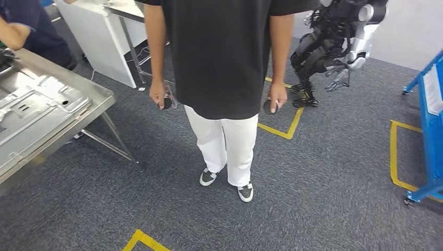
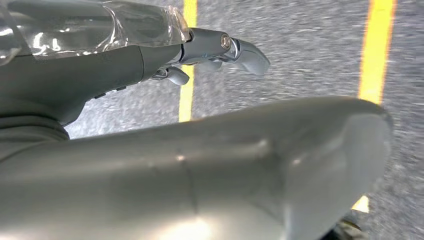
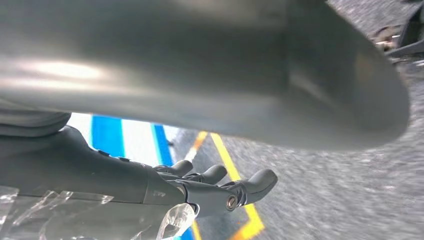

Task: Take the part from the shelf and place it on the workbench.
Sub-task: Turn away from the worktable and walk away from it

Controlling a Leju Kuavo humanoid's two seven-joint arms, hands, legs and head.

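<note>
A: Start at the far left. What's on the tabletop [image 1: 96, 102]?

B: You have a stainless tabletop with a raised rim, and on it lies a pressed sheet-metal part [image 1: 36, 104], silvery, ribbed and cut with slots. It lies flat, likely because that's where such parts are set down. Whether that is your task's part I can't tell; I'd judge yours has not been fetched, since both hands are empty.

A: And the left hand?

B: In the left wrist view your left hand [image 2: 210, 55] hangs over grey carpet [image 2: 310, 55] with its smooth grey fingers [image 2: 250, 55] stretched out loosely, apart and holding nothing. Clear plastic film wraps its back, probably as protection.

A: What's in the middle?

B: A person [image 1: 222, 63] in a black shirt and white trousers stands right before you, a small dark controller [image 1: 166, 102] in each hand, arms down at the sides. Behind them to the right another humanoid robot [image 1: 334, 47] droops, dark and silver.

A: Further right?

B: Yellow tape lines [image 1: 394, 151] mark bays on the coarse carpet, and at the far right edge stands a blue metal shelf [image 1: 431, 120] on castors, presumably where your part waits. Your right hand [image 3: 215, 187], in the right wrist view, hangs with dark fingers [image 3: 255, 182] gently extended and empty.

A: So what's next?

B: I'd say you turn right to the shelf.
</note>
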